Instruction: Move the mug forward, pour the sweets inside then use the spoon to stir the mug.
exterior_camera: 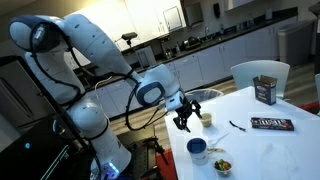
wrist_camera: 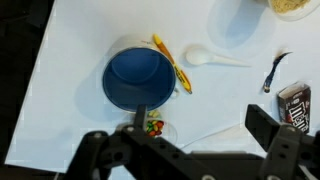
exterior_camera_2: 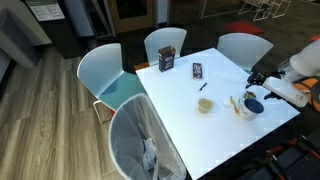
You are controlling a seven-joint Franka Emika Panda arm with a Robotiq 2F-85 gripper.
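Note:
The squat blue mug (wrist_camera: 140,78) stands on the white table (wrist_camera: 70,60); it also shows in both exterior views (exterior_camera: 198,149) (exterior_camera_2: 254,104). A small clear dish of coloured sweets (wrist_camera: 154,128) sits right beside it, also seen in an exterior view (exterior_camera: 222,165). The thin dark spoon (wrist_camera: 275,72) lies apart from the mug, also seen in both exterior views (exterior_camera: 238,126) (exterior_camera_2: 203,86). My gripper (wrist_camera: 185,150) (exterior_camera: 183,118) is open and empty, hovering above the table over the mug and the sweets (exterior_camera_2: 257,78).
A yellow stick (wrist_camera: 172,62) and a white plastic spoon (wrist_camera: 210,58) lie next to the mug. A small cream cup (exterior_camera: 206,118), a chocolate bar (exterior_camera: 270,124) and a dark box (exterior_camera: 265,90) stand farther on. Chairs (exterior_camera_2: 165,42) ring the table.

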